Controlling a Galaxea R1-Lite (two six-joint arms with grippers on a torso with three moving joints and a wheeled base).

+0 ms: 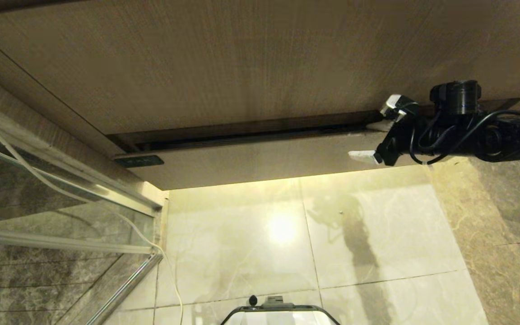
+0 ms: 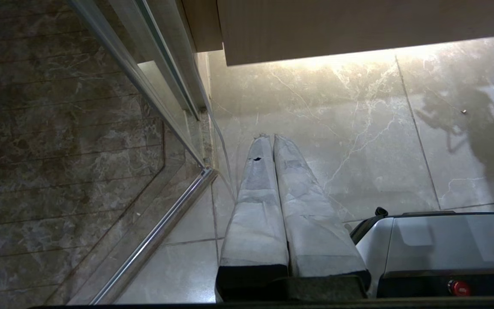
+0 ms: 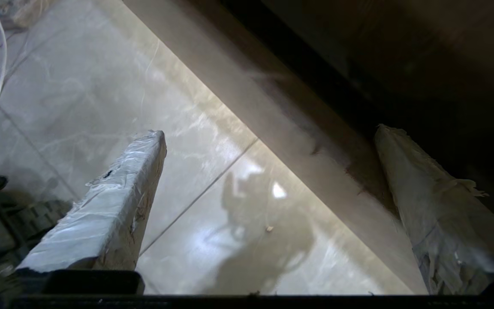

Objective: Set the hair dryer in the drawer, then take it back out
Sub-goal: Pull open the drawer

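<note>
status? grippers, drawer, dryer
Right gripper open, jaws straddling the right end of the drawer front. Left gripper shut, parked over the floor. Drawer barely ajar. Hair dryer not in view. Nothing in the way.

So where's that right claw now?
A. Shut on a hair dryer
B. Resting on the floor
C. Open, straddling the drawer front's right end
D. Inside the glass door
C: the right gripper stands open, one finger above and one below the drawer front's top edge.
</note>
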